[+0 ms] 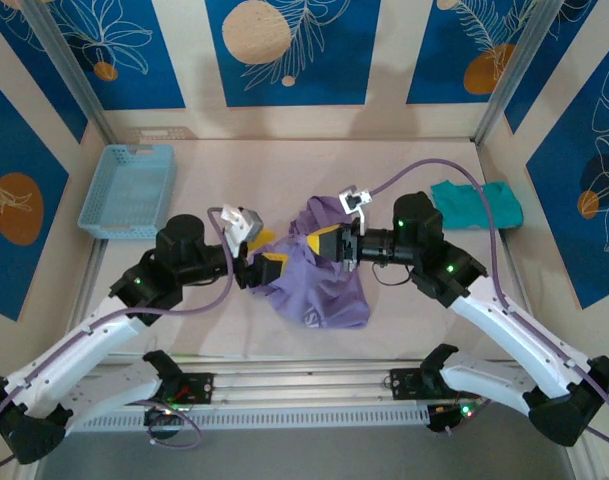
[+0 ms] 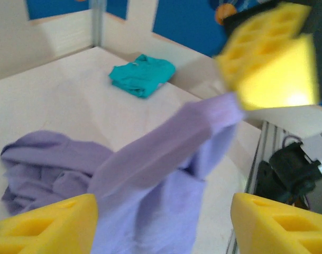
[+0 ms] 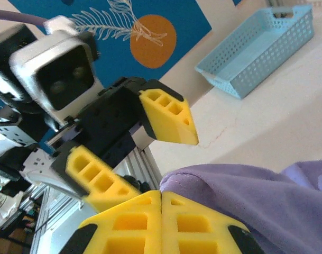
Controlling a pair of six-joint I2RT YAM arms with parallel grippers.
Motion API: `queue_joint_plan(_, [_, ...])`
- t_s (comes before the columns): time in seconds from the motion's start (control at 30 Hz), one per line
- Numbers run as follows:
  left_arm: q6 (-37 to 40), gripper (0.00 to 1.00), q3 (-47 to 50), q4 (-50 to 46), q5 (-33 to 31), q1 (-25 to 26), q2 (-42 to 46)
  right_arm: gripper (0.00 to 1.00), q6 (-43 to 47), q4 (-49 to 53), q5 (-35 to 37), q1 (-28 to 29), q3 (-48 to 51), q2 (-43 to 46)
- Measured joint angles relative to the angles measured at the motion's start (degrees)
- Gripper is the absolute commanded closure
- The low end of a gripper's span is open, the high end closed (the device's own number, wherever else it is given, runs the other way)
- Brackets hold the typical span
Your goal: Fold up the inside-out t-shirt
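The lavender inside-out t-shirt [image 1: 319,285] lies crumpled in the middle of the table. One fold of it is lifted into a taut strip [image 2: 166,148] that runs up to my right gripper [image 2: 266,69]. That right gripper [image 1: 319,245] is shut, its yellow fingertips [image 3: 161,194] pinching the fabric's edge [image 3: 245,190]. My left gripper [image 1: 267,252] faces it from the left, close by, with its jaws open. The left gripper's yellow fingers [image 2: 44,222] stand wide apart on either side of the hanging cloth [image 2: 150,211] without pressing it.
A folded teal shirt [image 1: 477,203] lies at the back right of the table [image 2: 142,74]. A light blue basket [image 1: 129,190] sits at the back left [image 3: 261,50]. The table's metal rail [image 1: 304,385] runs along the near edge.
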State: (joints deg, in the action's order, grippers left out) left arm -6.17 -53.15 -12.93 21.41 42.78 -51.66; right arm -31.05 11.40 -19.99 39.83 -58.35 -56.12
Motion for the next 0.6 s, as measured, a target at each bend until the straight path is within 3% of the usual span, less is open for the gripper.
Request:
queue_joint_plan(0.13, [4.8,0.41,-3.1,-0.1,0.2,1.3,-4.2,1.0,0.6,2.4,-3.4,-0.4,-2.8,-2.2])
queue_joint_plan(0.2, [6.2,0.54,-4.8,-0.3,0.2,1.4,-6.6,1.0,0.6,3.4,-5.1,-0.7,-3.3,-2.6])
queue_joint_plan(0.3, [7.5,0.86,-6.7,-0.4,1.1,1.5,-9.4,1.0,0.6,4.5,-7.6,-1.7,-3.5,-3.0])
queue_joint_plan(0.37, [7.7,0.96,-6.9,-0.5,1.4,1.6,-10.0,1.0,0.6,5.3,-8.5,-2.8,-3.5,-3.0])
queue_joint_plan(0.47, [7.5,1.0,-6.8,-0.4,1.7,1.6,-9.7,0.73,0.3,6.8,-7.3,-5.0,-3.3,-2.1])
queue_joint_plan(0.6, [5.7,1.0,-5.4,0.6,2.2,1.6,-7.4,0.59,2.6,10.0,0.8,-6.4,-0.6,2.9])
